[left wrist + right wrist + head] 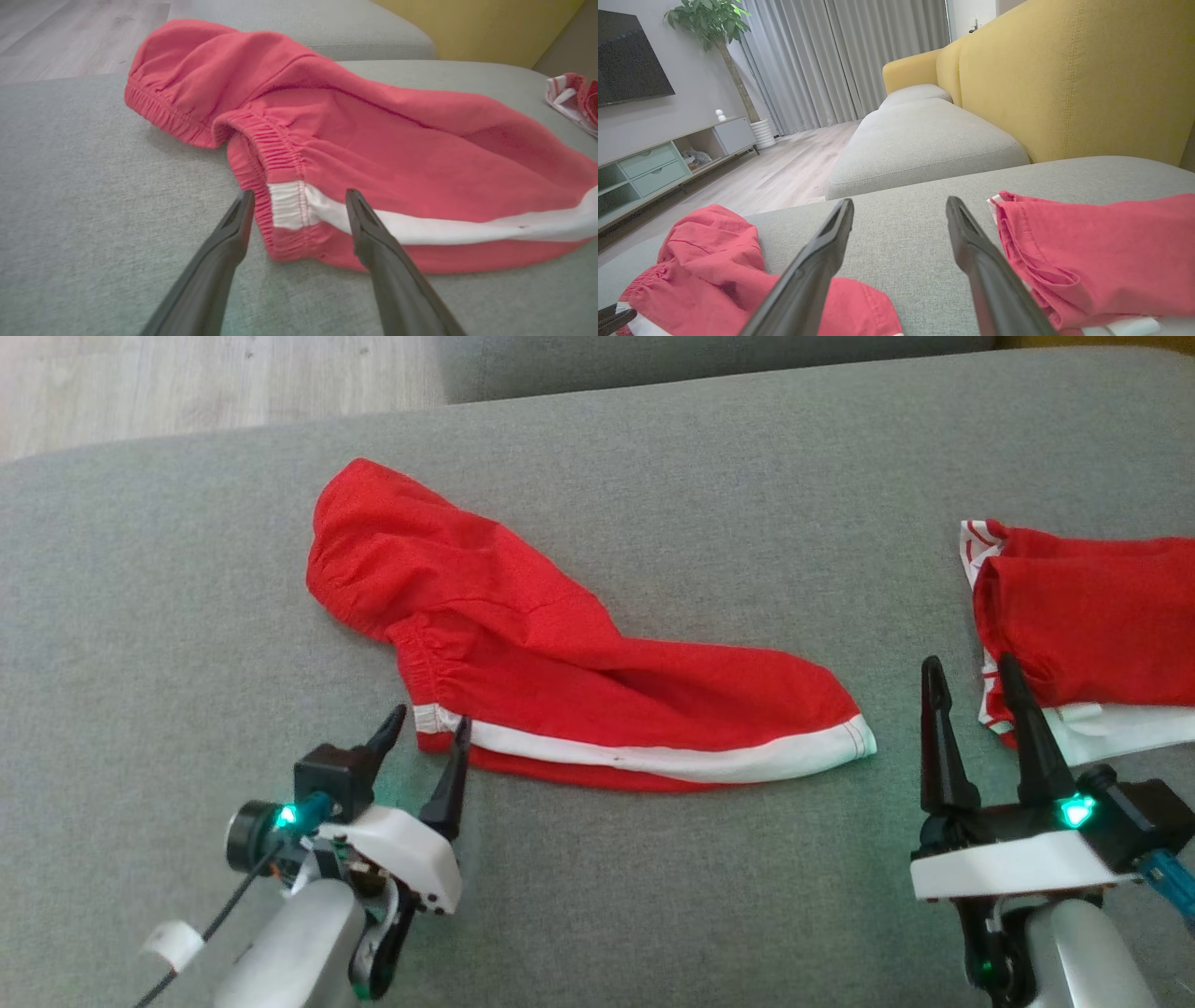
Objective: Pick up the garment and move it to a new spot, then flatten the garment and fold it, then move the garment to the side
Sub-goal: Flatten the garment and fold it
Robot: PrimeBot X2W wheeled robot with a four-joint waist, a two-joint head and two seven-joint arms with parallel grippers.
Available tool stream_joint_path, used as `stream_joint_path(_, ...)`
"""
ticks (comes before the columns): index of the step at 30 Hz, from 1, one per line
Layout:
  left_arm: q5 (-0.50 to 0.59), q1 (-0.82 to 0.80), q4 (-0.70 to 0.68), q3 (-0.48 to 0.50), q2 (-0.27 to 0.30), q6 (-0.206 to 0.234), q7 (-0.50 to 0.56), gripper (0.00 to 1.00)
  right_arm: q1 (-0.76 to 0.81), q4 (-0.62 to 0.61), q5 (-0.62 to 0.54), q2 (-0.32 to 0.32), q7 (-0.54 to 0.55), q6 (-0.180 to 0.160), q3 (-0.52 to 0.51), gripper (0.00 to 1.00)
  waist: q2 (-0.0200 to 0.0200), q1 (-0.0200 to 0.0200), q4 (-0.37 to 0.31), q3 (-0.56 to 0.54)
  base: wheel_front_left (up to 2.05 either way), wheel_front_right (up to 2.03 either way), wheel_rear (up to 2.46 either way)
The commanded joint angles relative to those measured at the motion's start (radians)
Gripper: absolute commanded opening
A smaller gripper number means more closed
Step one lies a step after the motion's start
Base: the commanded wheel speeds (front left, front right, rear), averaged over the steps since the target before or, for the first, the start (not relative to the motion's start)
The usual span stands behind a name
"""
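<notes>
The garment [560, 663] is a pair of red shorts with a white side stripe, lying crumpled on the grey sofa cushion [140, 616]. My left gripper [430, 716] stands open at the near corner of its elastic waistband. In the left wrist view the garment [373, 140] lies just beyond the left gripper [300, 193], whose two fingers straddle the white stripe's end without closing on it. My right gripper [969, 661] is open over bare cushion, to the right of the garment's hem. In the right wrist view the garment [705, 261] sits at lower left of the right gripper [900, 200].
A second red and white garment [1092, 625] lies folded at the right edge, just beside my right fingers. Behind stand the yellow sofa back [1064, 79] and another grey cushion [920, 135]. Wood floor [187, 383] runs past the cushion's far left edge.
</notes>
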Motion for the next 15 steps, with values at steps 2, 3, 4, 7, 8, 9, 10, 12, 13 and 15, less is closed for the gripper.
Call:
stream_joint_path(2,0.008,-0.052,-0.009,0.039,0.029,0.002,0.006,1.0,-0.041,-0.031,0.007,-0.005,-0.011,-0.001,0.023,1.0,0.0,-0.0001,-0.003,0.003,0.0,0.0,0.0)
stream_joint_path(3,0.007,-0.058,-0.002,0.04,0.032,0.003,0.012,1.0,-0.042,-0.031,0.007,-0.005,-0.011,-0.001,0.023,1.0,0.0,-0.0001,-0.005,0.005,0.0,0.0,0.0)
stream_joint_path(4,0.005,-0.063,0.003,0.041,0.034,0.002,0.016,1.0,-0.043,-0.031,0.008,-0.005,-0.011,-0.001,0.023,1.0,0.0,-0.0001,-0.006,0.006,0.0,0.0,0.0)
stream_joint_path(7,-0.001,-0.072,0.015,0.038,0.037,-0.005,0.027,1.0,-0.043,-0.031,0.01,-0.005,-0.011,-0.001,0.023,1.0,0.0,-0.0001,-0.008,0.007,0.0,0.0,0.0)
stream_joint_path(8,-0.005,-0.074,0.018,0.035,0.037,-0.013,0.03,1.0,-0.042,-0.031,0.011,-0.005,-0.011,-0.001,0.022,1.0,0.0,-0.0001,-0.008,0.007,0.0,0.0,0.0)
stream_joint_path(9,-0.008,-0.074,0.018,0.033,0.036,-0.018,0.031,1.0,-0.041,-0.03,0.011,-0.005,-0.011,-0.001,0.022,1.0,0.0,-0.0001,-0.007,0.007,0.0,0.0,0.0)
stream_joint_path(10,-0.013,-0.075,0.017,0.032,0.035,-0.024,0.032,0.91,-0.041,-0.03,0.011,-0.005,-0.011,-0.001,0.022,1.0,0.0,-0.0001,-0.007,0.007,0.0,0.0,0.0)
stream_joint_path(12,-0.019,-0.077,0.015,0.028,0.035,-0.038,0.033,0.0,-0.043,-0.029,0.011,-0.005,-0.011,-0.001,0.022,1.0,0.0,-0.0001,-0.007,0.009,0.0,0.0,0.0)
stream_joint_path(13,-0.02,-0.077,0.014,0.026,0.036,-0.042,0.032,0.0,-0.043,-0.028,0.01,-0.005,-0.011,-0.001,0.022,1.0,0.0,-0.0001,-0.007,0.009,0.0,0.0,0.0)
stream_joint_path(15,-0.022,-0.078,0.011,0.023,0.035,-0.047,0.028,0.0,-0.043,-0.023,0.009,-0.005,-0.011,-0.001,0.021,1.0,0.0,-0.0001,-0.006,0.009,0.0,0.0,0.0)
